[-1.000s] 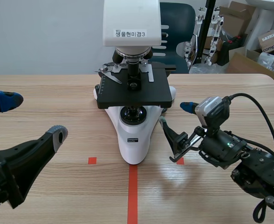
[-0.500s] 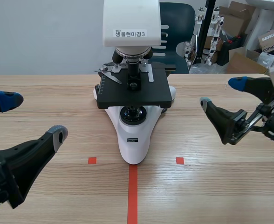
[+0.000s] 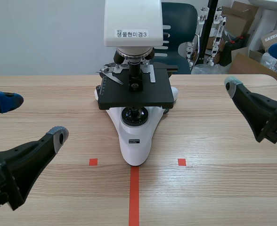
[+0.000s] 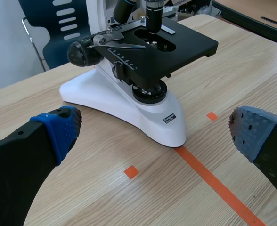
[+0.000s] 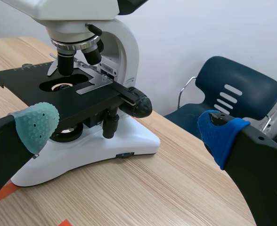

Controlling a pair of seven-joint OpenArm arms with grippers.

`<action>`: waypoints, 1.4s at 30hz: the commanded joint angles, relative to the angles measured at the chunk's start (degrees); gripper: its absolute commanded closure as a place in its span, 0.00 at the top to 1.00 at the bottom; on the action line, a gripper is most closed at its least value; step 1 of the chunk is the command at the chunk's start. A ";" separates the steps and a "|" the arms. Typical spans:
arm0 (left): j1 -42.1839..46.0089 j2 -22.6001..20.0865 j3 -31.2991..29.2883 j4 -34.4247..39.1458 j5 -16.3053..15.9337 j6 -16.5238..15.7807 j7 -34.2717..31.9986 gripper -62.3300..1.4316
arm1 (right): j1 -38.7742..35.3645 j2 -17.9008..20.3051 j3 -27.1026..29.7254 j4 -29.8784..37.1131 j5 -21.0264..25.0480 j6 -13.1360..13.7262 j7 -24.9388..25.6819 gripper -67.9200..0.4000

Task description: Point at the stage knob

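Stage knob [image 5: 111, 124]: small, black, hangs under stage [image 3: 136, 92] on right flank of microscope [image 3: 134, 141], centre of frame in scene view. We judge it rigid and likely to turn at a touch, on a delicate instrument, so point only, no grip.

Right gripper [image 5: 126, 129] at right edge of frame, jaws spread wide, well apart from knob. Left gripper [image 3: 33, 117] lower left, jaws likewise spread.

Bare table [image 3: 214, 188] gives right arm an open approach. We mind stage corner and focus knob [image 5: 137, 104] just beside.

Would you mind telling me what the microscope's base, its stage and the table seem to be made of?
Base: smooth white with a soft sheen, plastic or painted metal. Stage: flat matte black, probably coated metal. Table: pale wood or laminate, grain lines showing.
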 commanded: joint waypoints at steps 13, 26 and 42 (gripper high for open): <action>-0.04 0.59 0.37 0.35 -0.59 -0.11 -0.76 1.00 | -5.57 -14.78 9.18 9.27 -3.85 0.24 -13.20 1.00; -0.04 0.59 0.37 0.35 -0.59 -0.11 -0.79 1.00 | -4.37 -16.63 1.05 9.33 -3.82 -0.31 -20.55 1.00; -0.04 0.59 0.37 0.33 -0.59 -0.11 -0.79 1.00 | -2.45 -11.93 -5.66 9.42 -5.27 -4.20 -20.74 1.00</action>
